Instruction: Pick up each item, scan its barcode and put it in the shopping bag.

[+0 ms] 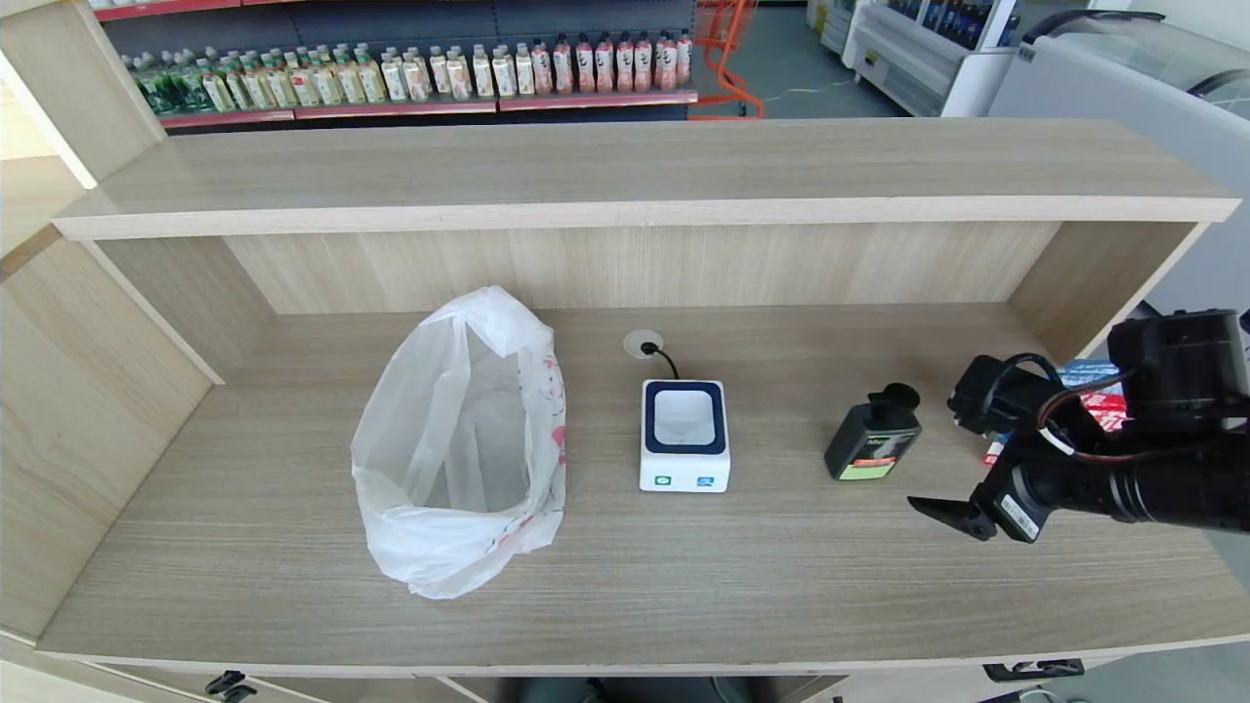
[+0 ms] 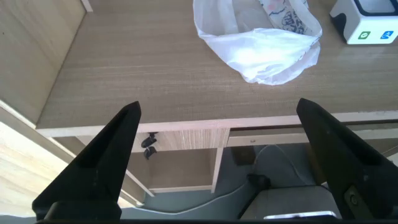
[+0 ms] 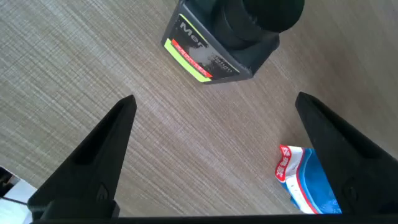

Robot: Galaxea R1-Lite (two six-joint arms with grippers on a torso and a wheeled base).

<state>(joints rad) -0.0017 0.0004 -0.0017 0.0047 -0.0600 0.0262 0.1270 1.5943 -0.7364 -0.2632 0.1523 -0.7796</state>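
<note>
My right gripper (image 3: 216, 102): fingers spread, over the counter (image 3: 93, 62) just beside the dark bottle (image 3: 217, 43) and red-blue packet (image 3: 305, 180). My left gripper (image 2: 219, 107): fingers spread, at the counter's front edge near the shopping bag (image 2: 261, 43).

Head camera overlooks counter (image 1: 684, 566); left wrist shares bag (image 1: 459, 439), right wrist, nearer, bottle (image 1: 872, 441).

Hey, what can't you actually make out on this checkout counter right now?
Red and blue packet: head view, mostly hidden behind the right arm; right wrist view, cut off by the edge.
Dark bottle: barcode not visible; label print too small in the head view, cap cut off in the right wrist view.
Shopping bag: inside bottom partly hidden by its own folds, head view.
</note>
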